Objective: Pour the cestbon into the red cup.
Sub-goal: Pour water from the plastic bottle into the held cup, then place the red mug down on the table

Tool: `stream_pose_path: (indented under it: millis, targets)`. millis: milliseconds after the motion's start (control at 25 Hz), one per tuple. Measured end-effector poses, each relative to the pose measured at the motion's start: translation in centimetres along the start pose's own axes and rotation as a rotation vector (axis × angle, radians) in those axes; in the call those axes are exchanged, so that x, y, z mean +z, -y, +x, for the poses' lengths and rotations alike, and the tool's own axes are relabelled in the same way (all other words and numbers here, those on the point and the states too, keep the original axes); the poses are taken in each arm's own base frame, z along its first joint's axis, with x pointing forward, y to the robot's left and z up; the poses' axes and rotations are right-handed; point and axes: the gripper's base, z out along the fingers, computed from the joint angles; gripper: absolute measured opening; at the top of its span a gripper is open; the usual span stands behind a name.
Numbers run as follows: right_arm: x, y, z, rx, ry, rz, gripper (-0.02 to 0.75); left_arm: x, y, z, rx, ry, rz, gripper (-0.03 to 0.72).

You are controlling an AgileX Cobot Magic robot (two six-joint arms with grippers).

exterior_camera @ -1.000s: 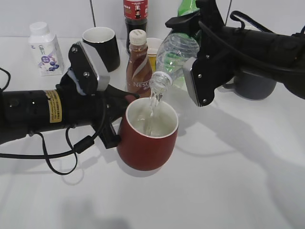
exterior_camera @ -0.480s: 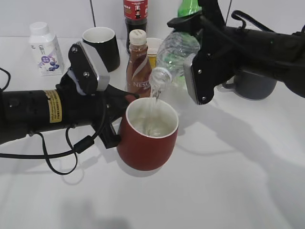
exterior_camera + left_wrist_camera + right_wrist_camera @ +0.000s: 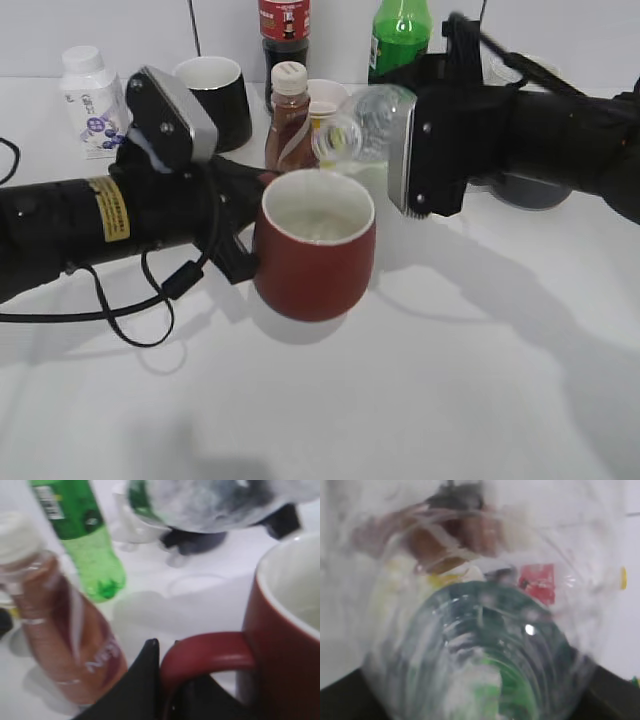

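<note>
The red cup (image 3: 318,260) is a dark red mug with a white inside, held off the table by its loop handle (image 3: 210,652) in my shut left gripper (image 3: 245,235). The gripper's black fingers (image 3: 170,680) clamp the handle in the left wrist view. The cestbon (image 3: 365,125), a clear uncapped bottle, lies nearly level behind and above the cup's rim, shut in my right gripper (image 3: 410,160). No stream falls from its mouth. Its clear body (image 3: 485,645) fills the right wrist view and the black fingers show on either side of it.
Behind the cup stand a brown Nescafe bottle (image 3: 290,125), a black mug (image 3: 215,95), a tall green soda bottle (image 3: 398,35), a dark red-labelled bottle (image 3: 284,30), a yellow paper cup (image 3: 325,100), a white bottle (image 3: 92,100) and a grey mug (image 3: 535,185).
The bottle has tipped back from pouring to nearly level and the stream has stopped. The left gripper has lifted the cup upward.
</note>
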Motion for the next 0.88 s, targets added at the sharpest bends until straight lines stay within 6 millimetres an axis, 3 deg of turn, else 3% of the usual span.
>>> stream_pose_path:
  millis: [400,600,880]
  targets:
    - [-0.1,1.1,-1.0,0.45,0.131,0.091,0.479,-0.8,-0.9,-1.2,-0.059,0.042,-0.084,0.041]
    - [-0.2,2.3,-1.3,0.723,0.221,0.163,0.479,-2.8,-1.8,-1.6,-0.089,0.067,-0.155,0.041]
    - [-0.3,3.2,0.2,1.082,0.147,0.29,0.479,-6.4,-3.2,-0.4,-0.161,0.049,-0.288,0.041]
